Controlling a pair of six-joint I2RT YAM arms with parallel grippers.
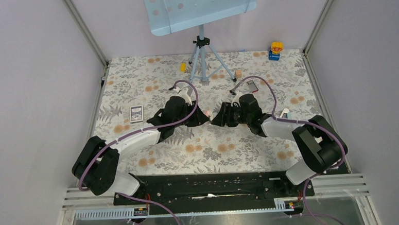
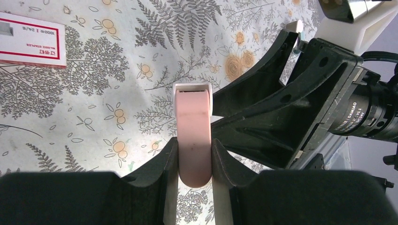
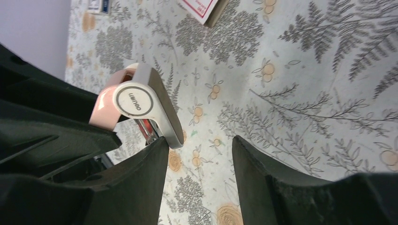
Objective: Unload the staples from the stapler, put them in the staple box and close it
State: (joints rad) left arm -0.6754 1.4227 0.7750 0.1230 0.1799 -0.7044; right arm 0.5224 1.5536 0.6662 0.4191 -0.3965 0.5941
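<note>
The pink and white stapler (image 2: 193, 133) is clamped between my left gripper's (image 2: 195, 161) fingers and held above the floral table. In the top view it shows as a small pink spot (image 1: 208, 113) between the two grippers. In the right wrist view the stapler's white end with a round logo (image 3: 141, 101) sits against the left fingertip (image 3: 152, 157), with a red and metal part showing beneath it. My right gripper (image 3: 199, 145) is open and holds nothing; the stapler lies beside it, not between its fingers. My right gripper (image 1: 222, 114) faces the left one (image 1: 200, 116) closely.
A white-framed grey box (image 2: 30, 40) lies to the left in the top view (image 1: 136, 113). A second box (image 1: 251, 85) lies behind the right arm. A blue tripod stand (image 1: 202, 50) stands at the back, with a small yellow and blue toy (image 1: 275, 50) at the back right.
</note>
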